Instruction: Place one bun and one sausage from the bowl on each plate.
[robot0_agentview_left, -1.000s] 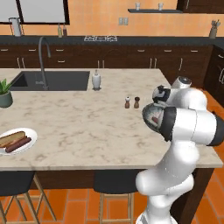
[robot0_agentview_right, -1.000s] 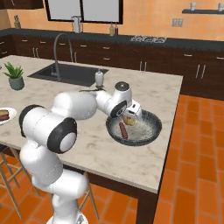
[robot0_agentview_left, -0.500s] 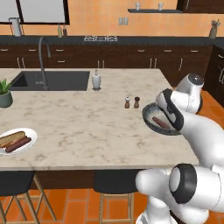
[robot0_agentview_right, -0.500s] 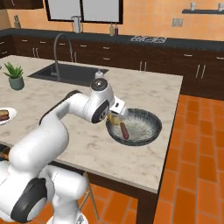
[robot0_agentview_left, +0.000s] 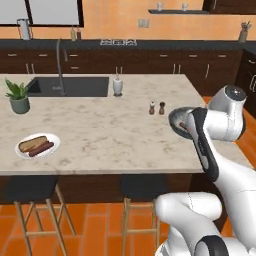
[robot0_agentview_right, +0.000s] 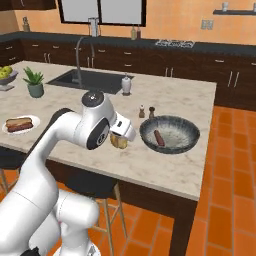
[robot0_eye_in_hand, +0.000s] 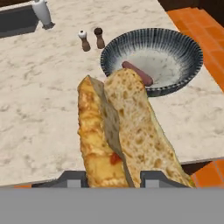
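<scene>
A split golden bun (robot0_eye_in_hand: 118, 135) stands between the fingers of my gripper (robot0_eye_in_hand: 113, 175), which is shut on it. In the right base view the gripper (robot0_agentview_right: 121, 136) holds the bun (robot0_agentview_right: 119, 142) just above the marble counter, a little left of the dark-grey bowl (robot0_agentview_right: 170, 120). One reddish sausage (robot0_agentview_right: 158, 136) lies in the bowl (robot0_eye_in_hand: 175, 48), the sausage (robot0_eye_in_hand: 138, 73) near its left side. The white plate (robot0_agentview_right: 36, 122) at the counter's left end carries a bun and a sausage. The arm partly hides the bowl (robot0_agentview_left: 176, 117) in the left base view, where that plate (robot0_agentview_left: 20, 152) lies far left.
Salt and pepper shakers (robot0_agentview_right: 146, 111) stand just behind the bowl's left rim. A soap dispenser (robot0_agentview_right: 126, 84), the sink with its tall faucet (robot0_agentview_right: 80, 50), a potted plant (robot0_agentview_right: 35, 82) and a fruit bowl (robot0_agentview_right: 6, 75) sit farther back and left. Stools stand under the near edge.
The arm has carried the bun out of the bowl and to the left, from above the bowl to over the counter beside it. One sausage stays in the bowl.
</scene>
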